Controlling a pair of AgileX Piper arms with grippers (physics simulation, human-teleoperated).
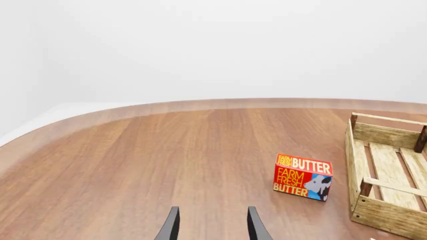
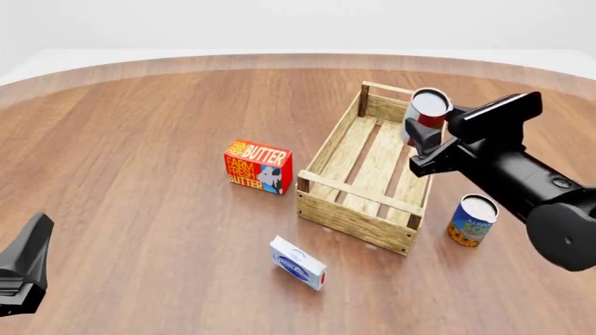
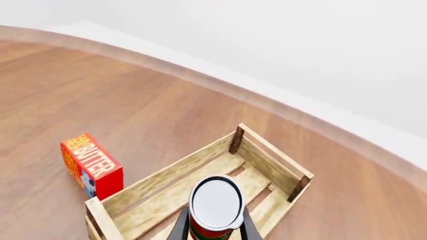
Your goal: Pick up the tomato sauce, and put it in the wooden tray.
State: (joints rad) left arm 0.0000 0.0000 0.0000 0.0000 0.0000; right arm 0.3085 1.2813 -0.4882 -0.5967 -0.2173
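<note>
Your right hand [image 2: 421,132] is pinching the tomato sauce [image 2: 428,112] between its fingers, holding the can in the air over the far half of the wooden tray [image 2: 359,216]. You're in the carry-and-place step; lifting looks done. Next, lower it toward the tray's slats, then release. Your left hand [image 1: 212,225] hangs spread and empty, well apart from the tray.

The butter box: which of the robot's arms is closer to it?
Right. The right gripper, holding the tomato sauce over the wooden tray, sits just across the tray from the butter box. The left gripper is at the table's near-left edge, farther away.
</note>
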